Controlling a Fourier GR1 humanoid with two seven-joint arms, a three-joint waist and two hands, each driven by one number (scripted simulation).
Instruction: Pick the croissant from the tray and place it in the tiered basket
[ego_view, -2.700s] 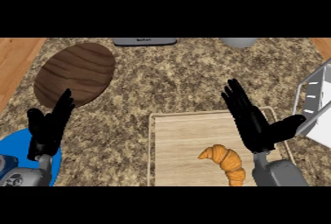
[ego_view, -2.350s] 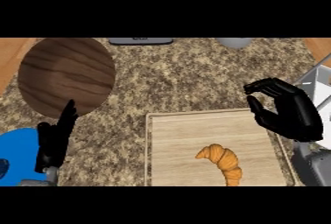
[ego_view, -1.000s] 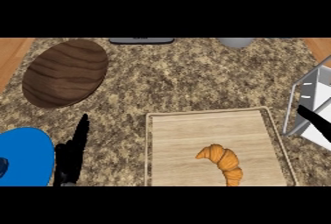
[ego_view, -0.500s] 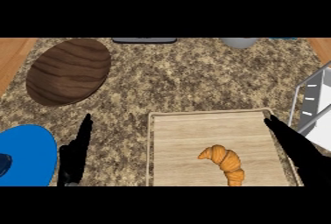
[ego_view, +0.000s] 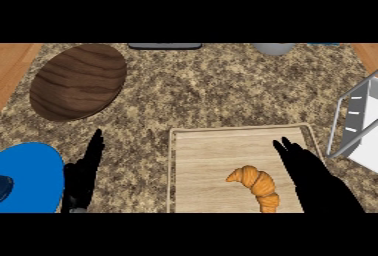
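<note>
Two hands of yours show at the lower edge, and neither one holds anything. Your right hand (ego_view: 319, 181) hangs over the right part of the tray (ego_view: 210, 150), its fingers (ego_view: 289, 152) straight and pointing away from you, so it is open. The croissant (ego_view: 258, 185) lies on the tray just left of those fingers, level with their base rather than their tips. A narrow strip of bare wood shows between it and the hand. To the right of the same fingers, past the tray's right rim, stands the tiered basket (ego_view: 358, 117), a grey frame with a pale shelf, cut off by the view's edge.

Your left hand (ego_view: 80, 175) rests well left of the tray, over the table (ego_view: 221, 90). Its fingers (ego_view: 94, 147) are straight and close together, tips up, also open. A blue plate (ego_view: 29, 172) sits just left of that hand. A brown wooden plate (ego_view: 77, 80) lies well beyond the fingertips, toward the far left. At the table's far edge you can see a dark flat thing (ego_view: 165, 46) and a grey round thing (ego_view: 273, 48), both cut off.
</note>
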